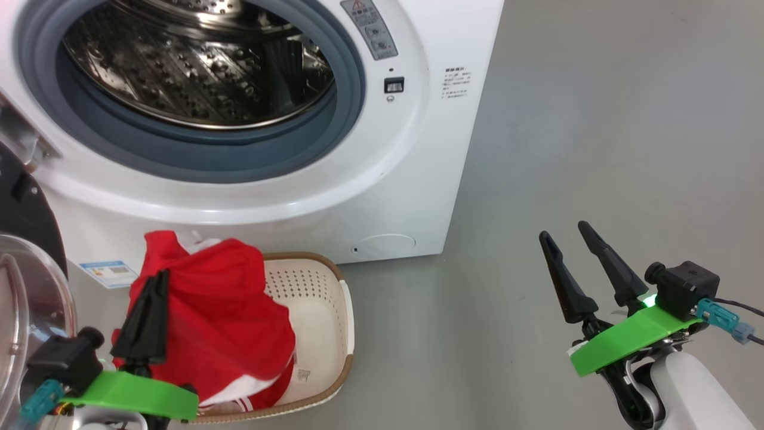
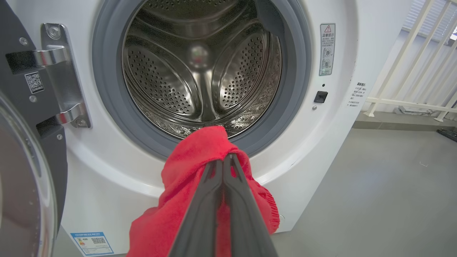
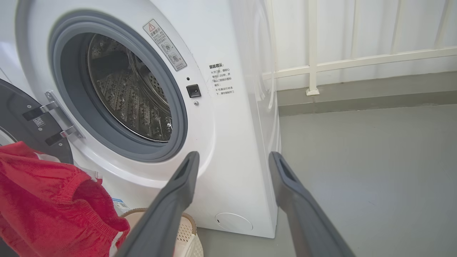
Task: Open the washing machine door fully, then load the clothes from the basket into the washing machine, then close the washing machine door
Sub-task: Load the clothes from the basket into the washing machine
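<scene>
Red clothes (image 1: 221, 316), cream perforated basket (image 1: 325, 310), white washing machine (image 1: 406, 179), grey gasket (image 1: 197, 152)

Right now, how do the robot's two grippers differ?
The left gripper is shut; the right gripper is open. The left gripper pinches red clothes over the basket; the right gripper holds nothing. The left gripper is in front of the washer; the right gripper hangs over bare floor beside it. Both have two long dark fingers.
</scene>
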{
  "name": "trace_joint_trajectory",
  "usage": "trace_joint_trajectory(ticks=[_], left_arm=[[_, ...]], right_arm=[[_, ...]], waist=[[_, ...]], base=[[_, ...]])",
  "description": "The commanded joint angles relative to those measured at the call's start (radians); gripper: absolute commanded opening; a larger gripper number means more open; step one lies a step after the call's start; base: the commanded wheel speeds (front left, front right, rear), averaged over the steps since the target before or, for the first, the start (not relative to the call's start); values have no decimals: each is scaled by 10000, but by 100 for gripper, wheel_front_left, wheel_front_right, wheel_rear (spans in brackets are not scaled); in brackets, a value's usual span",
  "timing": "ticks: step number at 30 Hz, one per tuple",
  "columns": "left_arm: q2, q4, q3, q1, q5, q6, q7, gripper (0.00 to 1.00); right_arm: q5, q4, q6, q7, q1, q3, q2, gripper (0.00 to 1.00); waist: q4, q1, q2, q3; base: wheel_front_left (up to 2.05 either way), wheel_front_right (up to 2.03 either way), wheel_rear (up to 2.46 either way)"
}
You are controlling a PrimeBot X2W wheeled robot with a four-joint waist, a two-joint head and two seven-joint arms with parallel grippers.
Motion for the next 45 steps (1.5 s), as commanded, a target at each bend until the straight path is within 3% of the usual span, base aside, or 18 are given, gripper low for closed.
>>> trace_joint_trajectory(ticks=[1,12,30,38,45], left_arm=[[255,-383,361,-20,28,140,-11,0],[254,-943,316,281,-57,380,192,0],[309,-1289,245,-28,-66,420,141,0],[494,-1559,126,-1313,366,529,261,0],[675,-1035,194,-3406,613,497,318,0]], right_arm=[[129,-231,16,-48,155,145,-70,100],[122,-283,16,-48,240,104,-136,100],[110,-252,16,-48,216,179,-217,100],[41,-384,16,-48,108,114,-193,100],[-85,-539,16,-48,-162,-26,-87,100]], waist=[[13,0,0,-101],[63,0,0,-174],[68,0,0,-140],[101,0,0,336],[-174,0,0,1281]], base=[[0,0,0],[0,0,0],[0,0,0],[0,0,0],[0,0,0]])
